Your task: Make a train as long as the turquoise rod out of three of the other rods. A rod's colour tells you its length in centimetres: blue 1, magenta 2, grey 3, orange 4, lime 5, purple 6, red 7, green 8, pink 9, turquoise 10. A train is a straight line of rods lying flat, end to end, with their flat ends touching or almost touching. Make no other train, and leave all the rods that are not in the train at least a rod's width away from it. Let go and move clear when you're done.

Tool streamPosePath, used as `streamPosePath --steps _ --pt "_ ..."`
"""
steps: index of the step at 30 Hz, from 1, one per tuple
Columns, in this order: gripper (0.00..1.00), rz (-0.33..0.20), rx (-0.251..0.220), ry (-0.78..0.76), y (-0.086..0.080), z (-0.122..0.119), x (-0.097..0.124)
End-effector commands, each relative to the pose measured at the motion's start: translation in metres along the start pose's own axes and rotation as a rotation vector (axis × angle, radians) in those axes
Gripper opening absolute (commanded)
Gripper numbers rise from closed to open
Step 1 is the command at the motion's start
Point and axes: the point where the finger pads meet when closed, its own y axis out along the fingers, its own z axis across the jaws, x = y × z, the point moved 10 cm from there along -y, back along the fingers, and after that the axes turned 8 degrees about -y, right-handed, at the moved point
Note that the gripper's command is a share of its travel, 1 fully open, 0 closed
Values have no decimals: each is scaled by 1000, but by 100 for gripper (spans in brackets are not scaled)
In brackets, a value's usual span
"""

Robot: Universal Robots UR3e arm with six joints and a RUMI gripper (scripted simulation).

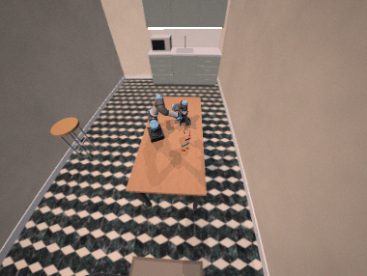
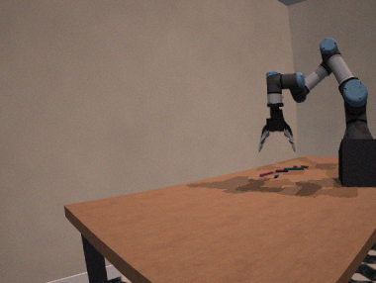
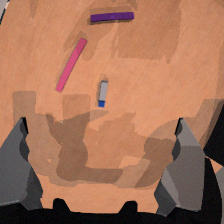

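Bench top: wood look, smooth, matt, grain visible to the near edge. Stool seat: wood look. Rods: matt, smooth.

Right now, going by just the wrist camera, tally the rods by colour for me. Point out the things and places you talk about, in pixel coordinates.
Purple rod [image 1: 187, 139] [image 2: 281, 171] [image 3: 112, 17]: 1
Pink rod [image 1: 189, 131] [image 2: 266, 174] [image 3: 71, 65]: 1
Grey rod [image 3: 103, 90]: 1
Blue rod [image 3: 101, 104]: 1
Total: 4

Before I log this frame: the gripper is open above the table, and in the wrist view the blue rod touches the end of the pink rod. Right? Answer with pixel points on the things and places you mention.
Not quite: the wrist view shows the blue rod [image 3: 101, 104] at the end of the grey rod [image 3: 103, 90].
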Motion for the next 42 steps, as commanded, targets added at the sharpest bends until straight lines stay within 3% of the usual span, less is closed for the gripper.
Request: streamPosePath --steps 1,42 --pt "100 -4 -9 -167 1 0 -11" --pt "100 -4 -12 -781 8 4 -52"
